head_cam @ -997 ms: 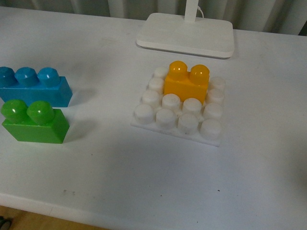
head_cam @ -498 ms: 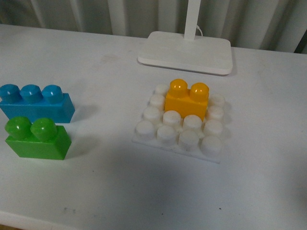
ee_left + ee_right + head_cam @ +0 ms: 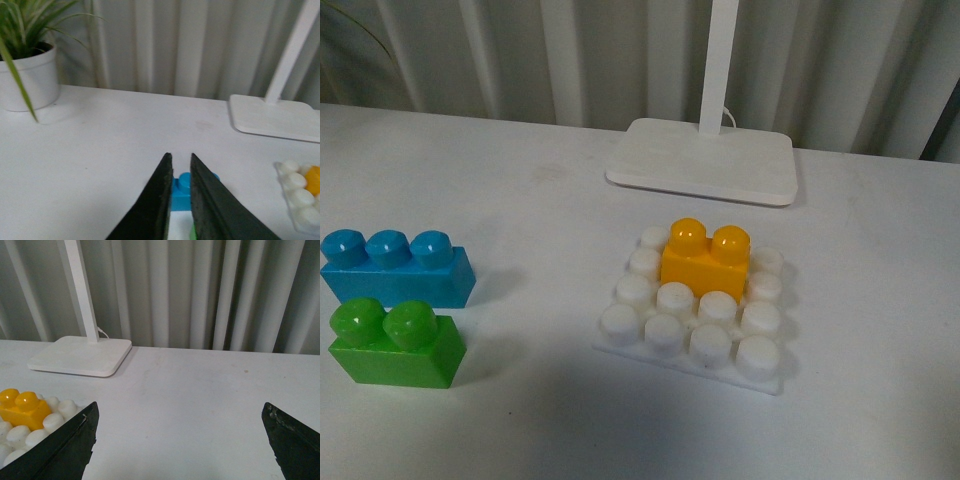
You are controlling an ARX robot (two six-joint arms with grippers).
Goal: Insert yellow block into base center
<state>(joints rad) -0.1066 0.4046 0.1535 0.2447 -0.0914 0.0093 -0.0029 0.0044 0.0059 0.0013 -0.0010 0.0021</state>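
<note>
The yellow block (image 3: 705, 263) stands upright on the white studded base (image 3: 697, 312), seated among the middle studs toward the far side. No gripper shows in the front view. In the left wrist view my left gripper (image 3: 179, 159) is closing with nothing in it, hanging over the blue brick (image 3: 181, 192), and the base (image 3: 300, 192) with the yellow block (image 3: 314, 179) lies apart at the edge. My right gripper (image 3: 180, 412) is open and empty above bare table, with the yellow block (image 3: 23, 407) on the base (image 3: 50, 421) off to its side.
A blue three-stud brick (image 3: 395, 269) and a green two-stud brick (image 3: 395, 343) sit together at the table's left. A white lamp foot (image 3: 702, 160) with its pole stands behind the base. A potted plant (image 3: 27, 70) stands at the far left by the curtain.
The front view has tilted upward, so everything sits lower in the picture and the curtain now shows behind the lamp. The bricks and base have not moved on the table.
</note>
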